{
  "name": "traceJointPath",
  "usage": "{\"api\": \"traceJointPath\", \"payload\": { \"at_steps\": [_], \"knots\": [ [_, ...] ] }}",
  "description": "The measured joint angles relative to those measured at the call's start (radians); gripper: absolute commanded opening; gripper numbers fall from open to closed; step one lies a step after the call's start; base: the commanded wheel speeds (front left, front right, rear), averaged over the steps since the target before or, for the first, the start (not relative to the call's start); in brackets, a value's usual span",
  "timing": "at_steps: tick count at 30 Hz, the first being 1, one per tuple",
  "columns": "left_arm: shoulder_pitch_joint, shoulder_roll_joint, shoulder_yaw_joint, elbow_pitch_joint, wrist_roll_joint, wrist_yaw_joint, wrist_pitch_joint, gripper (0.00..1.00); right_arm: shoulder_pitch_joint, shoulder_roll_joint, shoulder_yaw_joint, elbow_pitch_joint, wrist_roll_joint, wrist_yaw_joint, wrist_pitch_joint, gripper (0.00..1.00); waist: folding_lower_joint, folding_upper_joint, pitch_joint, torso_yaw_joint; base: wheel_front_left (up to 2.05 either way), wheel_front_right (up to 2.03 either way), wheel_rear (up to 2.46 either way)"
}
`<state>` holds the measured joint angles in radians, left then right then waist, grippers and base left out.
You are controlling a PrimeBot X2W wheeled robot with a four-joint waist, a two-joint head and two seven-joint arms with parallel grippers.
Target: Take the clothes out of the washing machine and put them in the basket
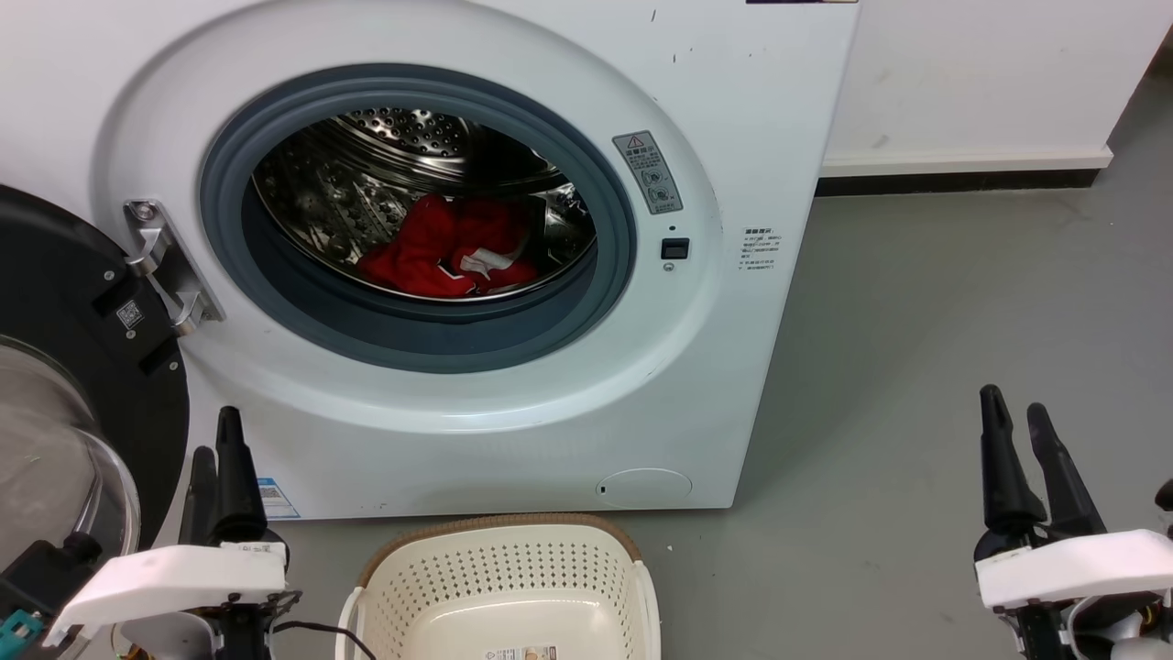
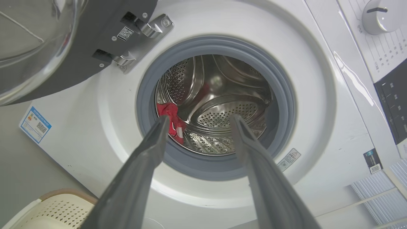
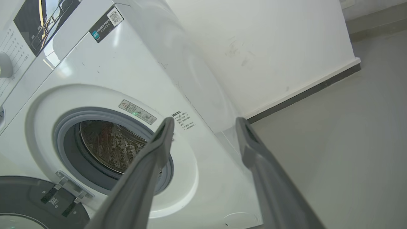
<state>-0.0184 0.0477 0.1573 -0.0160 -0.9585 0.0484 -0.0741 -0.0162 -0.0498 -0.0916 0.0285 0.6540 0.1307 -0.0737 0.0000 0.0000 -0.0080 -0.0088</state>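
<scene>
The white washing machine [image 1: 751, 110] stands with its door swung open to the left. Red clothes [image 1: 449, 247] with white trim lie in a heap on the bottom of the steel drum; a corner of the clothes [image 2: 170, 111] shows past my left finger in the left wrist view. The cream basket [image 1: 499, 559] with a brown rim sits on the floor right in front of the machine, with no garment in the part I see. My left gripper [image 1: 215, 431] is open at the lower left, empty. My right gripper [image 1: 1017, 408] is open at the lower right, empty, well clear of the machine.
The black-rimmed glass door [image 1: 64, 385] hangs open at the far left, close to my left gripper. Grey floor [image 1: 916, 367] stretches to the right of the machine up to a white wall [image 1: 990, 64] with a dark skirting.
</scene>
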Motion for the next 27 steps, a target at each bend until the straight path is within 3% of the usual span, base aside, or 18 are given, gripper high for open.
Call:
{"api": "traceJointPath", "payload": {
  "at_steps": [7,13,21,27],
  "knots": [
    [0.021,0.0,-0.033,-0.032,0.118,-0.037,-0.021,1.0,0.014,0.0,0.011,-0.032,-0.123,0.0,-0.023,1.0,0.0,0.0,-0.004,-0.002,0.0,0.0,0.0],
    [0.034,0.001,-0.069,-0.068,0.253,-0.038,-0.04,1.0,0.021,0.0,0.019,-0.048,-0.211,0.0,-0.04,1.0,0.0,0.0,-0.006,-0.002,0.0,0.0,0.0],
    [0.034,0.002,-0.131,-0.147,0.433,0.006,-0.062,1.0,0.037,0.0,0.028,-0.054,-0.318,0.0,-0.061,1.0,0.0,0.0,-0.007,-0.003,0.0,0.0,0.0],
    [0.041,0.044,-0.204,-0.158,0.533,0.066,-0.079,1.0,0.04,0.0,0.045,-0.062,-0.398,0.0,-0.077,1.0,0.0,0.0,-0.009,-0.006,0.0,0.0,0.0]
  ]
}}
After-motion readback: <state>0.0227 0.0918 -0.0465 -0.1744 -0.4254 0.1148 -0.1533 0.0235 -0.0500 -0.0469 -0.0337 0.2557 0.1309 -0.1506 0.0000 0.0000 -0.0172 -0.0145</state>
